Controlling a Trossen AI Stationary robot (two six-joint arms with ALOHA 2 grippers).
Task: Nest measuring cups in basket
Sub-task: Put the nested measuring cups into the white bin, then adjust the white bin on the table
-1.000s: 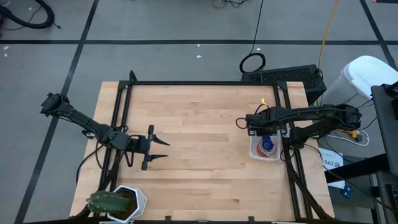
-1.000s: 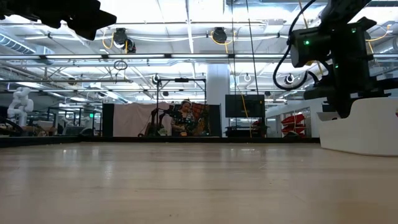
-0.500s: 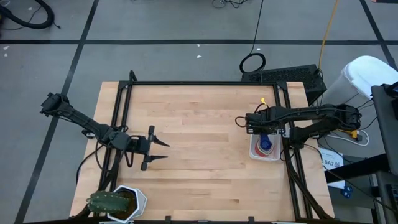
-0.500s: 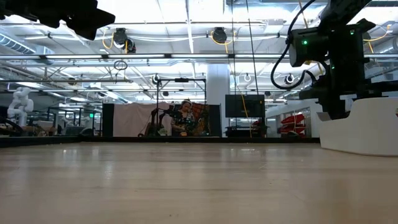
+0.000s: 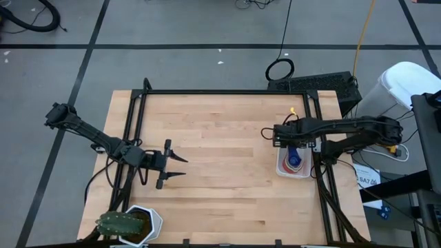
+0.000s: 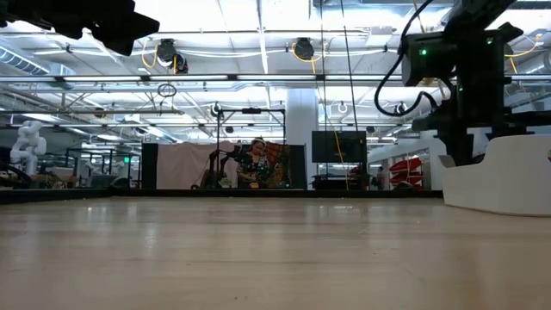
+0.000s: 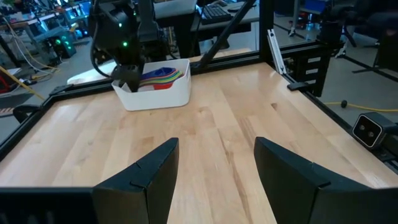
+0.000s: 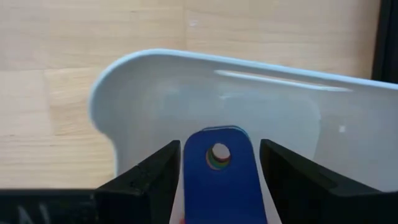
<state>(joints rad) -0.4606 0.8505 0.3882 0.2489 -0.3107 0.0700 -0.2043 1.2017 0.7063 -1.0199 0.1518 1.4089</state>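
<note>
Now right gripper (image 8: 217, 180) has spread since a second ago, fingers clear of the blue cup handle (image 8: 219, 171). Measuring cups (image 7: 160, 78) sit nested in basket (image 5: 293, 171) at table's right edge. Left gripper (image 5: 176, 166) open, unmoved near left edge.

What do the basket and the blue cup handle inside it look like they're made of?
The basket looks like smooth white plastic: glossy highlights, rounded moulded corners. The blue cup handle looks like matte plastic: flat, evenly coloured, with a punched hanging hole. Neither can be confirmed by look alone.
</note>
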